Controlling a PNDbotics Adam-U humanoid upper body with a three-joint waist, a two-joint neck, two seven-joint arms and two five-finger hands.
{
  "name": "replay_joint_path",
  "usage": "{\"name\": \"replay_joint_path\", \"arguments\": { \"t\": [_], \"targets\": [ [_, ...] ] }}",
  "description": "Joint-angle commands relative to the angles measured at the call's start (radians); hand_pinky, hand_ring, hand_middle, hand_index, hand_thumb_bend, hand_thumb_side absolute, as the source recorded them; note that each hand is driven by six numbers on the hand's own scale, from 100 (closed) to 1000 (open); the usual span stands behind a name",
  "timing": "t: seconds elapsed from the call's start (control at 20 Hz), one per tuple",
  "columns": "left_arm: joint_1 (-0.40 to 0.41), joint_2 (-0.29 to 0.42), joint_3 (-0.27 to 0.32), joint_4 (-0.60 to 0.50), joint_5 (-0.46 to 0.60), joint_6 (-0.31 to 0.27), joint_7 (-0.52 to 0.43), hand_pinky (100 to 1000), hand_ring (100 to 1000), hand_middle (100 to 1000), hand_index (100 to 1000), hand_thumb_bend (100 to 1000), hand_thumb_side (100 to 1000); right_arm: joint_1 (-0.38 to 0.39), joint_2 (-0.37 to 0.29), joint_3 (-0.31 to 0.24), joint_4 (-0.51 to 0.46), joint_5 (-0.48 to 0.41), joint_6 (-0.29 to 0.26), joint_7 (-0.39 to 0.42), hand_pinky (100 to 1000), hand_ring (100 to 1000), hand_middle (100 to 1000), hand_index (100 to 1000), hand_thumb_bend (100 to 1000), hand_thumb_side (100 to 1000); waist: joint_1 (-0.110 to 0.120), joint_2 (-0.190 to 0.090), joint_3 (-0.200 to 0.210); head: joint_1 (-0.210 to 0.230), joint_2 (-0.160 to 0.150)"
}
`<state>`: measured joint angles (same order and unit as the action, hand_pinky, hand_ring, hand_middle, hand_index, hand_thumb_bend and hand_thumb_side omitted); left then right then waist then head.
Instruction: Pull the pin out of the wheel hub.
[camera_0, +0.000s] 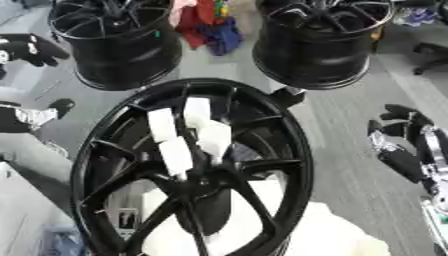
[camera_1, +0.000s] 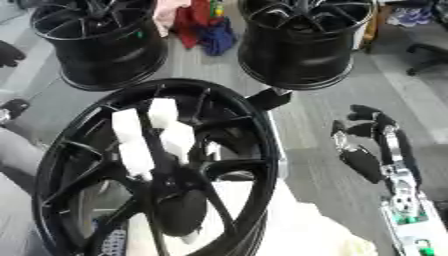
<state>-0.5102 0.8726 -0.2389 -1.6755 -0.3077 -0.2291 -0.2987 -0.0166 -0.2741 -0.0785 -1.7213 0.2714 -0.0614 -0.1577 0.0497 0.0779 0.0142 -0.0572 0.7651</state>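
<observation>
Four white blocky pins (camera_0: 188, 135) stick up out of the centre of the big black multi-spoke alloy wheel hub (camera_0: 191, 170), which fills the near middle of both views and leans tilted toward the camera. Pins are clustered tight, two upper, two lower, seated around the hub's centre where the spokes meet; none is out. Hub rests on a white padded surface (camera_0: 324, 235) that shows through the spokes and at the lower right.

Right hand (camera_1: 363, 150): black with a silver forearm, at the right edge, well apart from the hub, over grey floor (camera_0: 350, 140). Fingers partly curled, holding nothing, not touching hub or pins.

Left hand (camera_0: 26, 47): black, at the upper left edge in the left eye view, well apart from the hub, holding nothing. Too little of it shows to tell whether its fingers are straight or curled.

Two more black wheel rims lie face up on the floor behind: one far left (camera_0: 114, 42), one far right (camera_0: 319, 42). Between them lies a heap of red and blue cloth (camera_0: 210, 25). Small black bracket (camera_0: 287, 96) sits just beside the hub's upper right rim.
</observation>
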Motion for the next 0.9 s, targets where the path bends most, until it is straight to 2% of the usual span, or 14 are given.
{"name": "replay_joint_path", "arguments": {
  "t": [0.05,0.25,0.5,0.65,0.9],
  "targets": [
    [-0.072,0.093,-0.072,0.032,0.012,-0.050,-0.051,759,751,768,846,373,363,-0.007,-0.023,0.005,-0.005,-0.001,-0.004,0.008,713,620,673,804,222,356,0.000,-0.013,-0.005,0.010,0.005],
    [-0.181,0.037,-0.175,0.107,-0.017,-0.090,-0.118,763,732,768,848,378,360,-0.002,-0.024,0.007,-0.001,-0.003,-0.005,0.011,713,620,672,804,220,356,0.002,-0.018,-0.009,0.011,0.005],
    [-0.319,-0.055,-0.252,0.159,-0.044,-0.125,-0.204,775,733,780,862,411,365,0.001,-0.026,0.008,0.001,-0.003,-0.005,0.012,713,620,672,804,214,360,0.003,-0.019,-0.017,0.014,0.005],
    [-0.359,-0.094,-0.270,0.181,-0.062,-0.132,-0.259,780,740,786,867,409,371,0.001,-0.026,0.008,0.001,-0.003,-0.005,0.012,713,620,672,804,212,360,0.002,-0.019,-0.021,0.016,0.005],
    [-0.371,-0.131,-0.275,0.197,-0.069,-0.125,-0.354,772,735,784,866,396,352,0.000,-0.025,0.009,0.003,-0.004,-0.005,0.014,713,619,672,804,210,360,0.002,-0.021,-0.028,0.020,0.005]
  ]
}}
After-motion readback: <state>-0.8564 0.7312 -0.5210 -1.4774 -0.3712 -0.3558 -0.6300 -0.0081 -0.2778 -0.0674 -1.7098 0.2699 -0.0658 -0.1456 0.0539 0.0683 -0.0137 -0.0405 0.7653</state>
